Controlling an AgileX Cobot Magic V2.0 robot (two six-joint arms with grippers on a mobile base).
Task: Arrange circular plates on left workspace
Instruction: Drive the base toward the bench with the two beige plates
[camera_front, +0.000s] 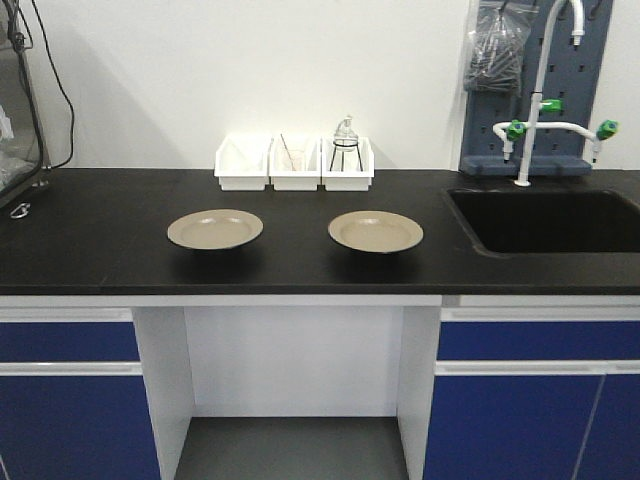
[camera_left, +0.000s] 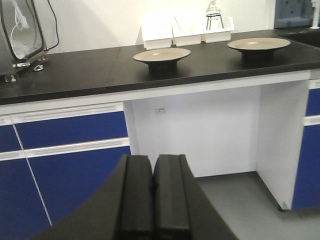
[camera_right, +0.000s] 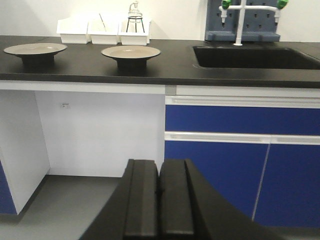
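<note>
Two round beige plates sit side by side on the black countertop (camera_front: 90, 240). The left plate (camera_front: 215, 229) also shows in the left wrist view (camera_left: 161, 54) and in the right wrist view (camera_right: 35, 49). The right plate (camera_front: 375, 231) shows there too (camera_left: 258, 44) (camera_right: 130, 52). My left gripper (camera_left: 153, 165) is shut and empty, held in front of the cabinets, about level with the counter. My right gripper (camera_right: 159, 169) is also shut and empty, at about the same height. Neither gripper shows in the front view.
Three white bins (camera_front: 294, 163) stand against the wall behind the plates, one holding a glass flask on a stand (camera_front: 345, 145). A recessed black sink (camera_front: 550, 220) with a white tap (camera_front: 530, 100) lies at the right. A clear case (camera_front: 18, 110) stands at the far left.
</note>
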